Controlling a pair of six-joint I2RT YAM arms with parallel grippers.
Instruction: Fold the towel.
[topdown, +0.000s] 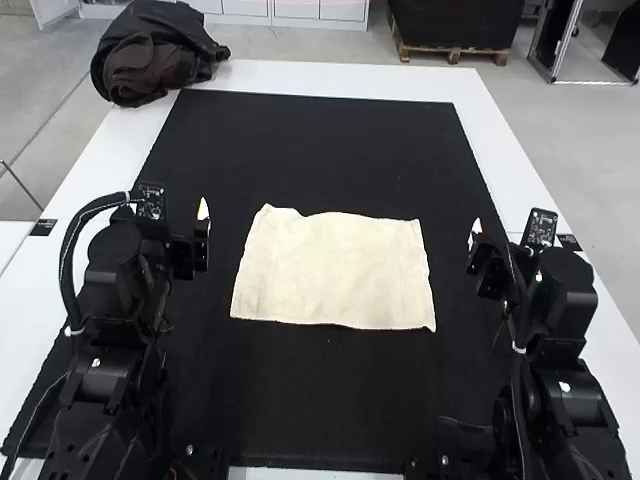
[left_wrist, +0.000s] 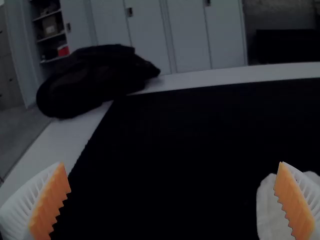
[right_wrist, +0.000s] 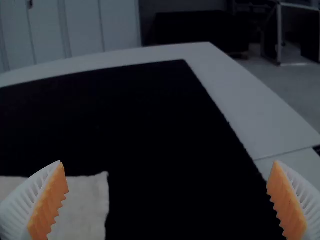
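white tabletop (topdown: 495, 150) frames a broad black mat (topdown: 330, 140), with a dark, crumpled bag (topdown: 150, 60) slumped at the far left corner. on the mat, between the two robot arms, a cream towel (topdown: 335, 270) lies spread, its longer sides running across, the far edge slightly wavy and the near edge almost straight. the left gripper (left_wrist: 172, 164) hangs off the towel's left side, fingers wide apart with nothing between their orange pads (left_wrist: 50, 205); the right gripper (right_wrist: 168, 162) is likewise parted and empty, off the right side.

the cloth looks light and soft, with no stiffness to help it keep a shape once lifted, and nothing about it suggests it is fragile. its surface appears slightly rough rather than slick, so the ribbed pads should hold it well. the best holds are probably the near left corner (topdown: 238, 313) and near right corner (topdown: 429, 323), each pinched just inside the hem and raised together toward the far edge. a single hold would likely let the middle sag, and a shallow pinch could miss the thin edge or catch the mat beneath. the first fold appears to remain undone.
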